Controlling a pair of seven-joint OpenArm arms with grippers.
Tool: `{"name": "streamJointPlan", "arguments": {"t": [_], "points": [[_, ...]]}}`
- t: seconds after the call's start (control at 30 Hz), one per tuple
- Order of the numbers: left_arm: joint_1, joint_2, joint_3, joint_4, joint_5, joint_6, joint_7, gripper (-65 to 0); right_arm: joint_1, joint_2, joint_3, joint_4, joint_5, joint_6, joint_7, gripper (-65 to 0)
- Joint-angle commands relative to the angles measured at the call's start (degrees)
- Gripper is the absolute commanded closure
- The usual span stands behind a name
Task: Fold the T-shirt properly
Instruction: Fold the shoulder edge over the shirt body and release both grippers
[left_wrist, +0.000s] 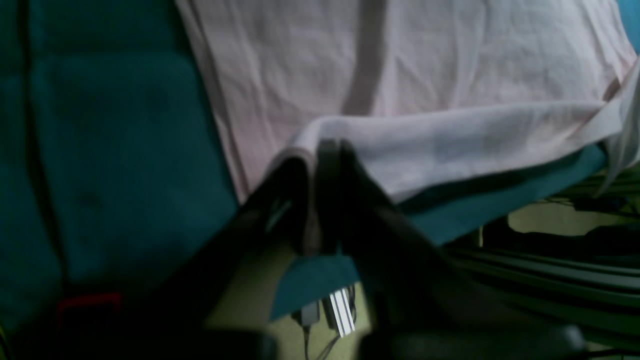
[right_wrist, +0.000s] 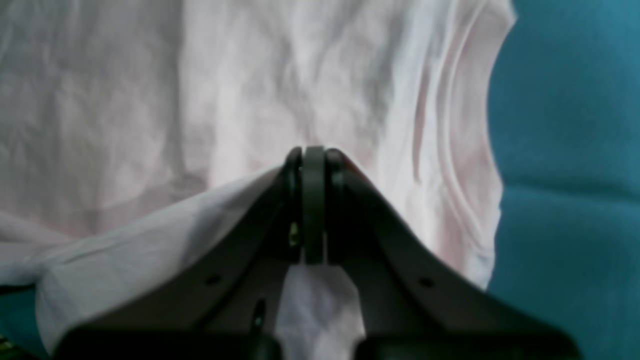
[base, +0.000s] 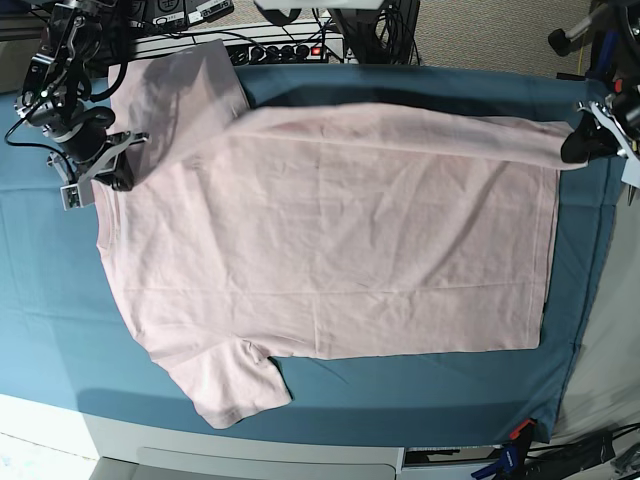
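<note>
The pale pink T-shirt lies plain side up, spread across the teal table cloth. Its far long edge is raised and stretched between my two grippers. My left gripper is shut on the far hem corner at the right edge of the table. In the left wrist view the shut fingers pinch a raised fold of the T-shirt. My right gripper is shut on the shoulder end at the left. In the right wrist view cloth of the T-shirt passes between the fingers.
A power strip and cables lie along the table's far edge. The near sleeve lies close to the front edge. A clamp holds the cloth at the front right corner. The floor shows past the right edge.
</note>
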Motion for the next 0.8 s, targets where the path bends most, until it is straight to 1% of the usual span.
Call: {"name": "streamJointPlan", "arguments": {"t": [0.0,0.1,0.2,0.37,0.43,0.53,0.7,0.77], "points": [[-0.6,-1.1,0.2,0.7,-0.4,-0.4,-1.5,0.0,0.8,0.8,0.4,-0.3,0.3,-0.1,1.6,0.0],[-1.8,-1.1,2.8,0.7,2.0,-0.2,-2.8,0.0,2.7,0.8,0.4,-5.5,0.4,-0.1,2.9,0.0],[-3.6,-1.1,6.8,0.7,5.3,2.2,-4.4,0.0,5.8,0.8,0.4,-12.7,0.4,-0.1,4.4,0.0],[-7.8,-1.1,13.0,0.6,11.6,2.2,-6.4,0.0,11.0,0.8,0.4,-21.7,1.3,0.0,5.0,0.0],[-9.2,-1.1,14.3,0.6,13.4,2.5,-7.1,0.0,12.3,0.8,0.4,-23.1,2.0,0.0,5.1,0.0],[-10.7,-1.1,14.6,0.6,15.0,5.0,-7.5,0.0,13.7,0.8,0.4,-23.6,3.0,0.0,5.0,0.0],[-12.0,-1.1,14.6,0.6,18.2,7.6,-9.4,0.0,14.7,0.8,0.4,-23.6,3.8,-0.1,5.4,0.0],[-12.3,-1.1,14.6,0.5,18.6,8.5,-9.4,0.0,14.8,0.8,0.4,-23.6,3.8,-1.4,6.1,0.0]]}}
